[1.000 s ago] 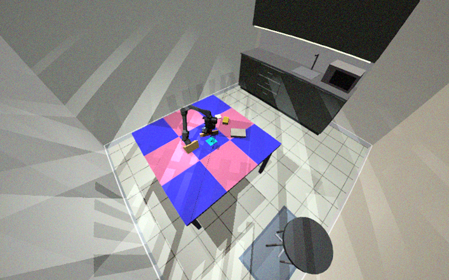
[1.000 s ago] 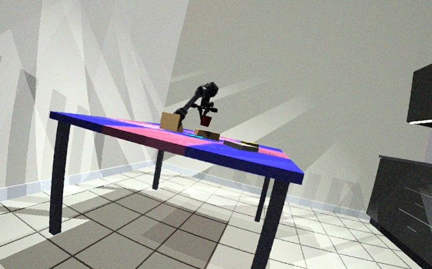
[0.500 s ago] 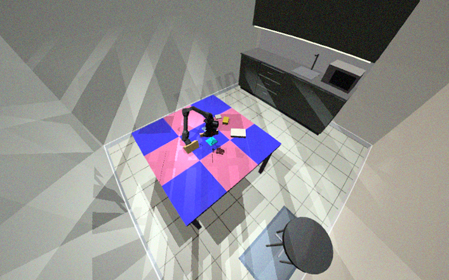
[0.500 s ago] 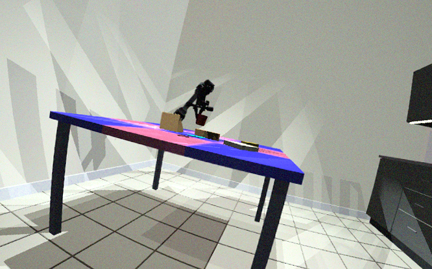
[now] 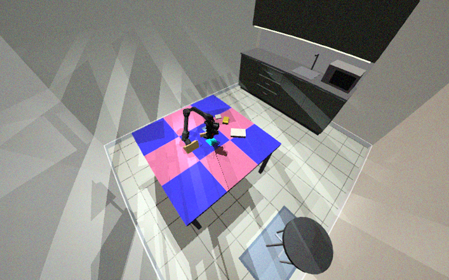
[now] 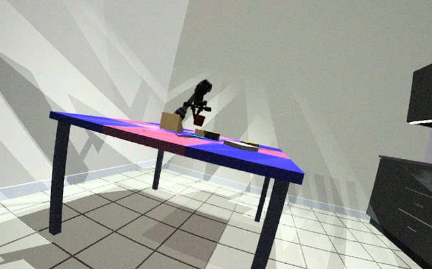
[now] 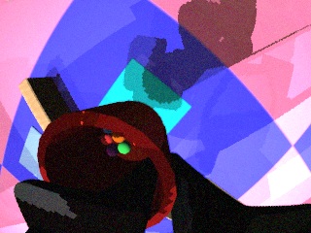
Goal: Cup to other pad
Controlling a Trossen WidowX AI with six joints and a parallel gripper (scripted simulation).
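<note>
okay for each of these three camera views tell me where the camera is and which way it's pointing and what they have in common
Top: high in the room, angled down on the checkered table; whole arm shows.
Exterior: just above tabletop height beside the table, facing its edge; arm and gripper show, holding the red cup above the tabletop.
Wrist: on the arm, facing down past the fingers into the cup, marbles inside, cyan pad below.
Shared: top and wrist both show the cyan pad; exterior and wrist the cup.
</note>
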